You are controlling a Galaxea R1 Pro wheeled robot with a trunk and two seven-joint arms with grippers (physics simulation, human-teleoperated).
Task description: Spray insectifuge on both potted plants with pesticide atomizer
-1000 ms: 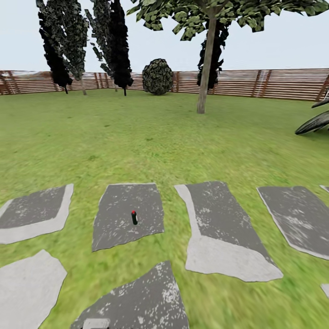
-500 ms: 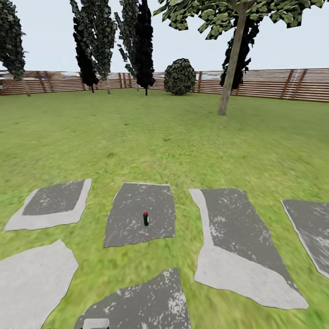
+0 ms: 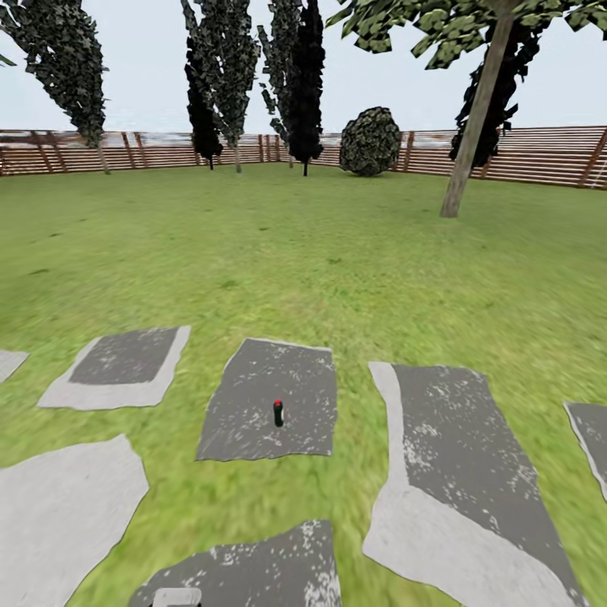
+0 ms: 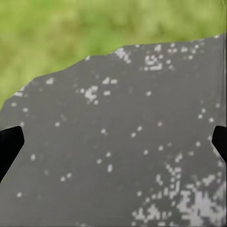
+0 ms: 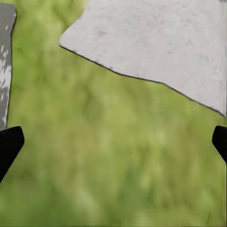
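From the head camera I look out over the garden lawn (image 3: 337, 261), with grey stepping stones spread across the foreground. The pesticide atomizer (image 3: 278, 413) stands upright on the middle stepping stone (image 3: 253, 405), a dark slab just ahead of me and slightly left of centre. The bottle reads as a small dark shape with a red top; I cannot make out a label at this size. Nothing touches it, and it sits near the centre of its slab, apart from the grass edges.

Other slabs lie around it: a dark one with a pale border to the left (image 3: 118, 371), a long one to the right (image 3: 464, 472), a pale one at lower left (image 3: 59, 514).

Beyond the lawn a brown slatted fence (image 3: 539, 156) runs the full width. In front of it stand several dark narrow trees (image 3: 303, 76), a round bush (image 3: 371, 142) and a leaning trunk with a leafy crown (image 3: 476, 110).

The left wrist camera looks down on a dark speckled stone (image 4: 123, 151) bordered by grass. The left gripper (image 4: 113, 142) has its black fingers (image 4: 9, 144) at opposite edges of the picture, spread wide and holding nothing.

The right wrist camera looks down on grass (image 5: 104, 165) with a pale stone (image 5: 156, 42) beyond. The right gripper (image 5: 113, 142) likewise has its fingers (image 5: 8, 142) spread wide, released and empty.
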